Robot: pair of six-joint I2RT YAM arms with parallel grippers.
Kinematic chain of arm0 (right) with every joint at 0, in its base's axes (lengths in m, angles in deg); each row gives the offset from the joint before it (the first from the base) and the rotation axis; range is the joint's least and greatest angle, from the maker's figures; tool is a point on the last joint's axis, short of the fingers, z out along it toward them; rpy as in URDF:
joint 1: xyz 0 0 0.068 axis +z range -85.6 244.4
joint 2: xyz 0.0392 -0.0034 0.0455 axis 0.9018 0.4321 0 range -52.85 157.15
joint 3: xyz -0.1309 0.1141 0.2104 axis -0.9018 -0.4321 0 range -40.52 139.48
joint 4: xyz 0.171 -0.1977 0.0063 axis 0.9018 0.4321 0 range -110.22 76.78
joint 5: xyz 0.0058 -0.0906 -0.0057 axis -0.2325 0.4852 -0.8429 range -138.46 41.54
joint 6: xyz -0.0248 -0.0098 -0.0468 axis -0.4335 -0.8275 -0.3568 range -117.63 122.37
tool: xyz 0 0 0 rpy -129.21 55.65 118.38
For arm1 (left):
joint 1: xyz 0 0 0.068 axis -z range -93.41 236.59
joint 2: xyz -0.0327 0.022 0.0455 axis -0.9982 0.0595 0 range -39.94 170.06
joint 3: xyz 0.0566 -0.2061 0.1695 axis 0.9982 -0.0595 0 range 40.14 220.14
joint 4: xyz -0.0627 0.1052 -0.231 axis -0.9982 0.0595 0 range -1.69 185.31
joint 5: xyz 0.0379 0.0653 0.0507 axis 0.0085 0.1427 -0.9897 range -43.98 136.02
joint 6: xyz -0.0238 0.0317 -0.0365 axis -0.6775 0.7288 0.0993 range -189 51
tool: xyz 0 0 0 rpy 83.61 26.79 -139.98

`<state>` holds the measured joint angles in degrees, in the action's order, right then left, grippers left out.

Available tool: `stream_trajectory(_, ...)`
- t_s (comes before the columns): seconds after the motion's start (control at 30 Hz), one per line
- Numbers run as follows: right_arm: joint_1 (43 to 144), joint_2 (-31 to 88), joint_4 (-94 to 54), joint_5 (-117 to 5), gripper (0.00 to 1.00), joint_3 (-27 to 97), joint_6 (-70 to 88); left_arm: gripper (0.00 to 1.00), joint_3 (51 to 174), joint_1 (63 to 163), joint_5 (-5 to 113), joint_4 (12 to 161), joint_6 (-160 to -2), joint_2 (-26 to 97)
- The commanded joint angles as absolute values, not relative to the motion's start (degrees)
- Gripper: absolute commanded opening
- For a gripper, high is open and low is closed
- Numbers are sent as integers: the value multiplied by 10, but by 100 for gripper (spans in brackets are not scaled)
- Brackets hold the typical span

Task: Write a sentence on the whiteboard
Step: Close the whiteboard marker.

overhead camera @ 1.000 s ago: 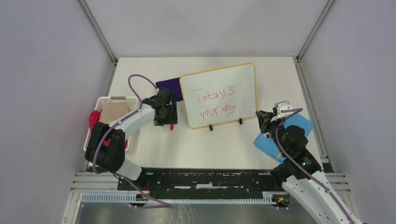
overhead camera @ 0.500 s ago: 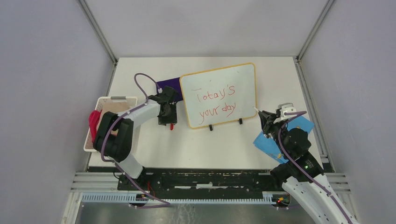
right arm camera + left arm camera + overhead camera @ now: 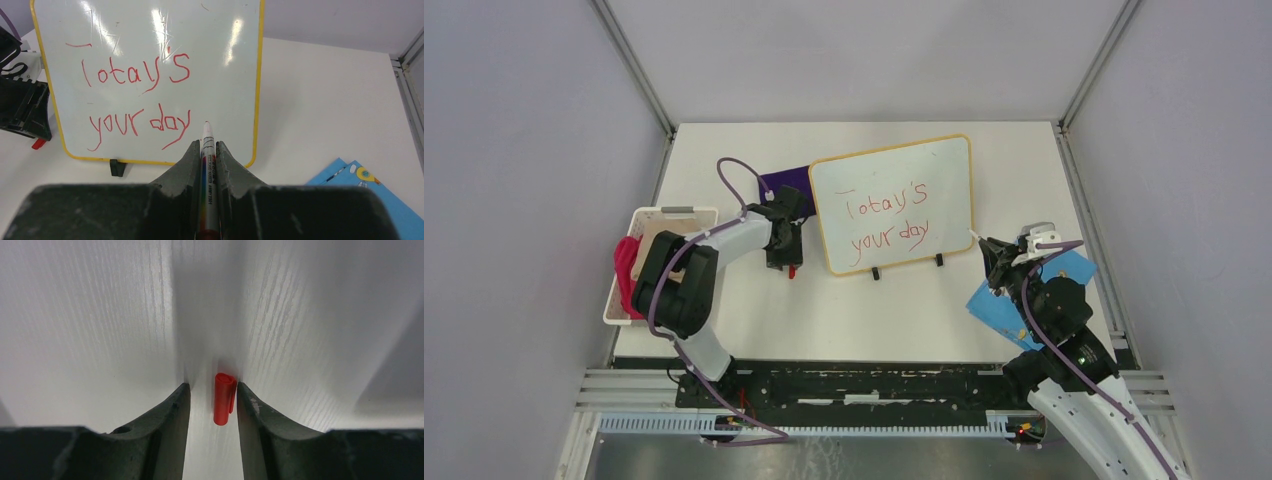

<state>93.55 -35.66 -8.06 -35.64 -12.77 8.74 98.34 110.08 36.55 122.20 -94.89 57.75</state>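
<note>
While the whiteboard [image 3: 892,205] sits mid-table with its red sentence [image 3: 886,222] in two lines, a gripper flanks each side.
Right gripper [image 3: 986,255] pinches a marker [image 3: 207,165], tip toward the board. Left gripper [image 3: 212,390] fingers spread around a red cap [image 3: 223,399], possibly touching one finger.
</note>
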Motion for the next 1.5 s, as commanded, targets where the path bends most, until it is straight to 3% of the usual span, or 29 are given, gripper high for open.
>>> stream_trajectory(0.0,938,-359,-87,-343,0,-117,92,45,999,1100,359,1203,-932,585)
stream_trajectory(0.37,938,-360,-84,-340,0,-115,96,44,984,1101,351,1200,-929,589)
stream_trajectory(1.0,938,-362,-82,-342,0,-114,103,27,961,1100,325,1200,-948,558)
stream_trajectory(1.47,938,-364,-81,-345,0,-117,105,38,954,1101,338,1218,-950,533)
